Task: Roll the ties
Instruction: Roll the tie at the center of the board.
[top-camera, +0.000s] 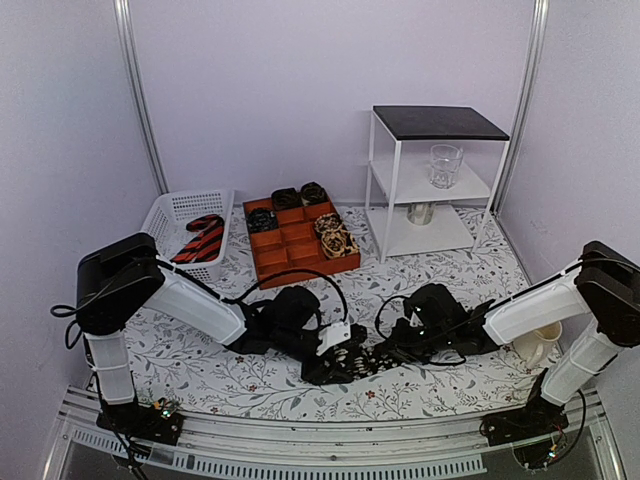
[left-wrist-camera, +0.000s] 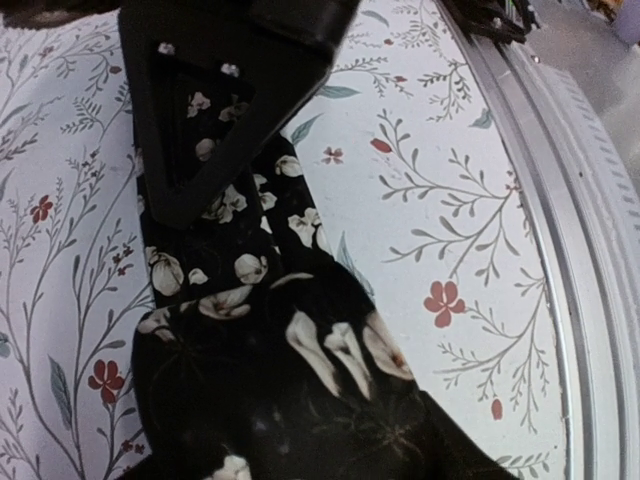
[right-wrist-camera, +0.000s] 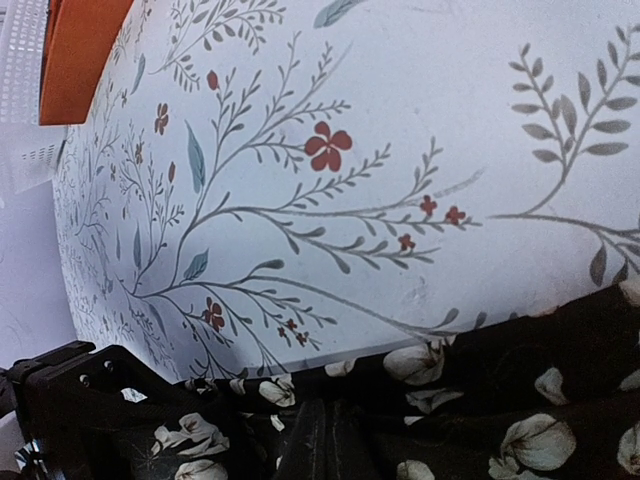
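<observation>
Lying crumpled on the near side of the orange tray (top-camera: 300, 262), the black floral tie (left-wrist-camera: 250, 400) sits between our 2 grippers, left gripper (top-camera: 343, 360) and right gripper (top-camera: 386, 354); we cannot tell whether either clamps it.

The worktop (top-camera: 450, 270) wears a white cloth printed with leafy sprigs and small red flowers. At far left sits a white slotted basket (top-camera: 170, 205), and just right of it an orange compartment tray (top-camera: 275, 270). Far right stands a white shelf unit (top-camera: 438, 122) with a black top. It has a clear glass (top-camera: 445, 165) on its middle shelf and a metal cup (top-camera: 421, 212) below. A cream mug (top-camera: 535, 345) sits near right.
</observation>
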